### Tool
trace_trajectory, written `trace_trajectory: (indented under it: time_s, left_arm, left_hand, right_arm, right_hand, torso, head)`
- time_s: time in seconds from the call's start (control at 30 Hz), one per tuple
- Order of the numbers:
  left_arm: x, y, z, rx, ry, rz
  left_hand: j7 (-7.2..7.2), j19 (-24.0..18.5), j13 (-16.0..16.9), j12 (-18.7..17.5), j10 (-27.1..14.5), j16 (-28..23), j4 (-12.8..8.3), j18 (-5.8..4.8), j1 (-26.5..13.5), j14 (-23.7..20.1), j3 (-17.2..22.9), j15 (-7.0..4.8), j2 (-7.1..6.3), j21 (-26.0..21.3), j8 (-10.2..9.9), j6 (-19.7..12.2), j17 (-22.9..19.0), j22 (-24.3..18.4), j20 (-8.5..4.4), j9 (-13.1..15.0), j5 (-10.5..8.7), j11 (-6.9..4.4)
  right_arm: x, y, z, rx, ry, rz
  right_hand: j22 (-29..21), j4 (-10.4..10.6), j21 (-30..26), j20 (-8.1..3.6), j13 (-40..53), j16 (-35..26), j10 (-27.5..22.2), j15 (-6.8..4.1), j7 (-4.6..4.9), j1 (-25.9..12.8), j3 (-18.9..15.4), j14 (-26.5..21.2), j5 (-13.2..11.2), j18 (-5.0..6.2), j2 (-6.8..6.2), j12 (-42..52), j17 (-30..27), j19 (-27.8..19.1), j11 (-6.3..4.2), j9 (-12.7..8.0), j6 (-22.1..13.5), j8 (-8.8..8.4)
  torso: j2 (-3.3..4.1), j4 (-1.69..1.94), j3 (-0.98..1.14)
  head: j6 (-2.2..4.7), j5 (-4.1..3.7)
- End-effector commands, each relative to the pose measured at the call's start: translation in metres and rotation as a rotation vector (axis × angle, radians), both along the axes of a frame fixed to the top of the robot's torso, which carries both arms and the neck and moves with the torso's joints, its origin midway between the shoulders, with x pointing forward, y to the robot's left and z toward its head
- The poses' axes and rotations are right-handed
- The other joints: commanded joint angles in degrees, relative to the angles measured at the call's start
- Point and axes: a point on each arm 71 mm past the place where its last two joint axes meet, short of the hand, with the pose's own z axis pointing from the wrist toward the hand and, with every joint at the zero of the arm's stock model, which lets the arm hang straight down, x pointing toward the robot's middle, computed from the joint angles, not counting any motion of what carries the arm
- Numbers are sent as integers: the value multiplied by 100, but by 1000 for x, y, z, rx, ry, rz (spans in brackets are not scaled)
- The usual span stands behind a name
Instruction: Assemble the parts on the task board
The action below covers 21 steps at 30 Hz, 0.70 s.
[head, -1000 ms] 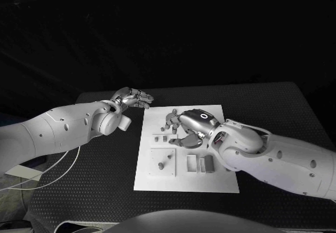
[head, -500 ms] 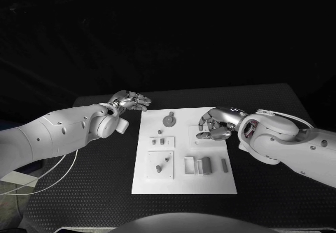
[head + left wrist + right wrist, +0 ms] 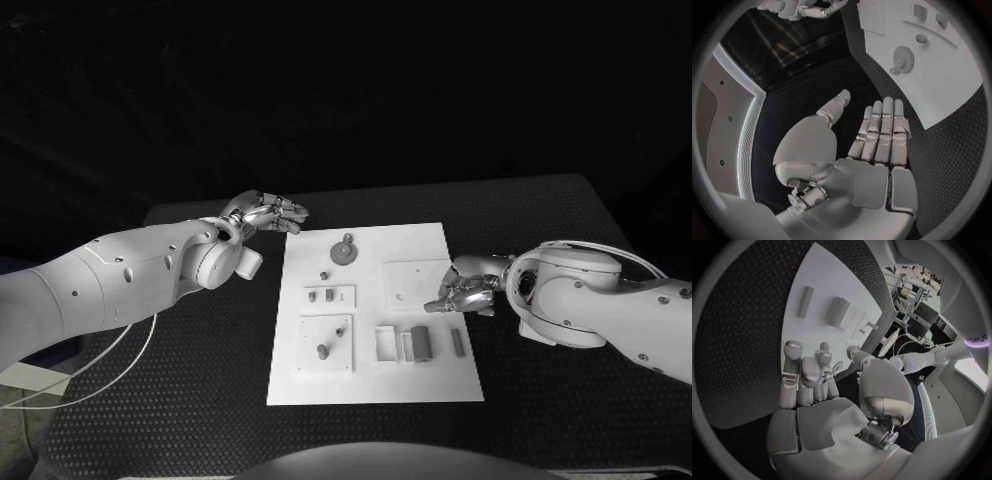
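- Head view: the white task board (image 3: 378,312) is seen lying flat in the middle of the black surface (image 3: 577,215). On it a round grey gear (image 3: 345,251) is placed near the far edge, two small parts (image 3: 327,294) sit in a framed field below it, and upright blocks (image 3: 420,340) stand toward the near edge.
- Head view: the left hand (image 3: 268,213) is held over the surface just beyond the board's far left corner, its fingers nearly straight — nothing is seen in them.
- Head view: the right hand (image 3: 469,287) is held at the board's right edge, fingers bent inward; whether anything is pinched cannot be told here.
- Left wrist view: the left hand (image 3: 870,150) is shown with fingers (image 3: 887,125) straight and side by side, nothing held; the gear (image 3: 902,59) lies on the board (image 3: 954,85) beyond.
- Right wrist view: the right hand (image 3: 820,405) is shown above the board's edge (image 3: 817,280), fingers (image 3: 791,371) loosely bent and close together; a held part cannot be made out.
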Motion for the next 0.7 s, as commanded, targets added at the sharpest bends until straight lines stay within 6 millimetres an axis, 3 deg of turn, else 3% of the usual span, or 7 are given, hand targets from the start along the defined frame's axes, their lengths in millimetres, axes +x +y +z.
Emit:
trace_trajectory:
  time_s: [0.03, 0.2, 0.43, 0.7]
  left_arm:
    - [0, -4, 0, -12, 7, -22]
    - [0, -4, 0, -13, 7, -23]
    - [0, -4, 0, -13, 7, -23]
    - [-1, -4, 0, -13, 7, -24]
  left_hand:
    - [-17, -7, -9, 21, -17, -24, 5, 36, -60, 19, -27, 20, 1, 35, 25, -33, 8, -8, 24, -9, -14, 14]
    - [-18, -9, -11, 21, -18, -30, 7, 36, -67, 17, -30, 21, 2, 34, 25, -35, 12, -10, 25, -10, -14, 14]
    - [-18, -11, -13, 21, -19, -34, 9, 36, -72, 16, -31, 22, 3, 34, 26, -36, 15, -12, 25, -11, -14, 14]
    - [-17, -12, -14, 20, -20, -39, 12, 36, -78, 16, -33, 23, 4, 34, 26, -37, 20, -13, 25, -13, -14, 14]
  right_arm:
    - [-8, -2, -13, -39, 134, -13]
    - [-10, -1, -25, -58, 164, -12]
    - [-10, 11, -34, -62, 182, 7]
    - [-8, 16, -37, -85, 176, 24]
  right_hand:
    - [136, 116, 42, -38, -26, 38, 61, -26, 40, -126, -59, -42, -20, 196, 10, -33, 17, -14, -22, -31, 114, -40]
    - [134, 272, 90, -60, -38, 75, 107, -47, 21, -229, -125, -32, -29, 196, -16, -37, 81, -31, -44, -70, 175, -82]
    - [131, 396, 120, -73, -35, 91, 119, -50, 20, -259, -153, -31, -31, 196, -65, -37, 114, -51, -46, -98, 175, -130]
    - [127, 460, 135, -75, -32, 74, 102, -40, 32, -218, -161, -58, -31, 196, -135, -46, 82, -77, -34, -121, 151, -177]
  torso:
    - [0, 1, -10]
    - [8, 3, -13]
    - [10, 12, -3]
    - [9, 3, -6]
  head:
    - [12, -26]
    - [13, -58]
    - [-15, -94]
    - [-19, -83]
